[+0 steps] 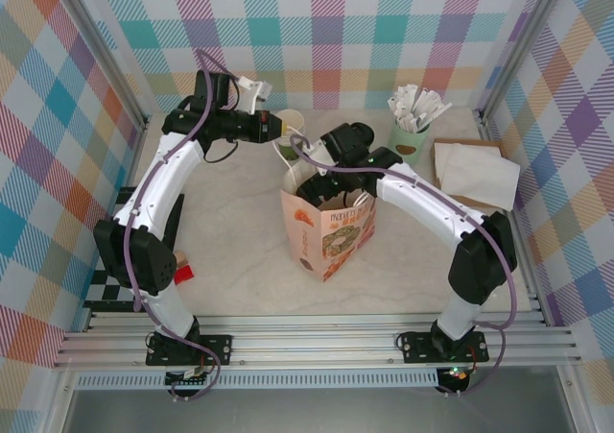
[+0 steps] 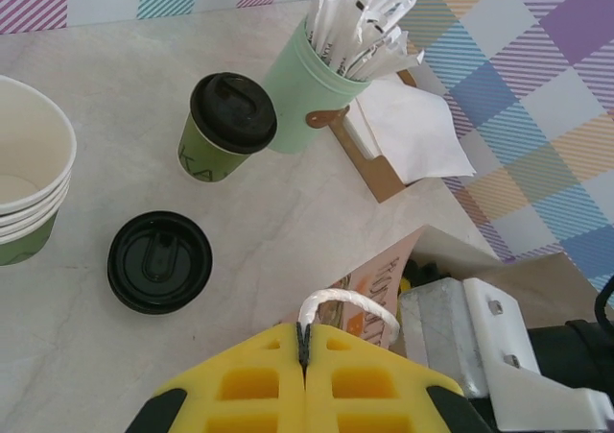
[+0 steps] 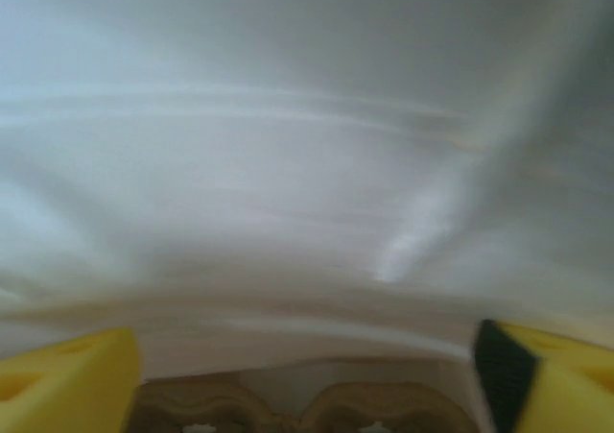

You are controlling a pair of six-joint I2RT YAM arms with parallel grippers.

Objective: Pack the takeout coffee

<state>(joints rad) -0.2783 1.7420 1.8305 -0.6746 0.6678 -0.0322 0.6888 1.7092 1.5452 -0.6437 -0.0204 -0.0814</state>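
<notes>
The takeout coffee (image 2: 228, 126), a small olive-green cup with a black lid, stands on the table beside the mint mug. The printed paper bag (image 1: 326, 227) stands upright mid-table. My left gripper (image 2: 305, 342) is shut on the bag's white cord handle (image 2: 350, 303) and sits by the bag's far left corner (image 1: 278, 129). My right gripper (image 3: 307, 385) is down inside the bag, open wide with nothing between its yellow fingers (image 3: 67, 375). White bag wall lies ahead of it and a brown cardboard cup carrier (image 3: 307, 416) below.
A loose black lid (image 2: 158, 260) lies on the table near a stack of lidless cups (image 2: 29, 183). The mint mug of white sachets (image 1: 411, 131) and a napkin holder (image 1: 475, 169) stand at the back right. Plaid walls close in the table.
</notes>
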